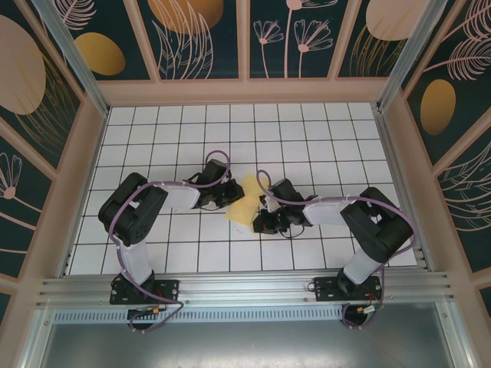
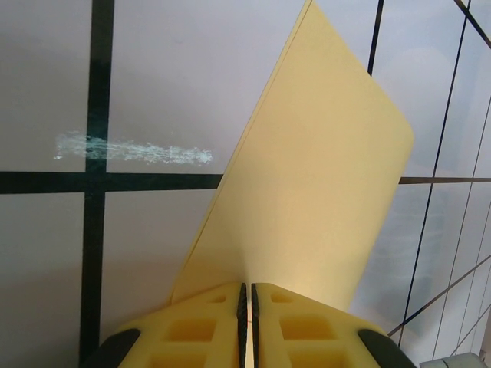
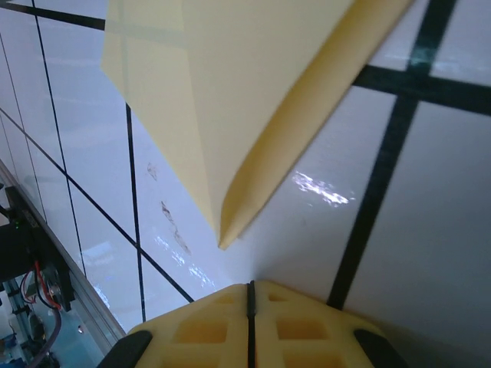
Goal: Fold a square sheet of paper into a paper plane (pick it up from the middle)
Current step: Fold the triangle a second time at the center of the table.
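Observation:
The pale-yellow sheet of paper (image 1: 244, 201) is folded and lying on the white grid table between the two arms. My left gripper (image 2: 247, 295) is shut on one edge of the paper (image 2: 322, 176), which lies on the table beyond the jaws as a broad flat panel. In the right wrist view the paper (image 3: 230, 100) shows layered folds that narrow to a pointed tip resting on the table. My right gripper (image 3: 250, 295) is shut with nothing between its jaws, a short way from that tip.
The table (image 1: 322, 138) is white tiles with dark grid lines, walled by a pale frame and patterned panels. Scuff marks (image 2: 134, 148) lie on a tile left of the paper. A metal rail (image 1: 245, 287) runs along the near edge by the arm bases.

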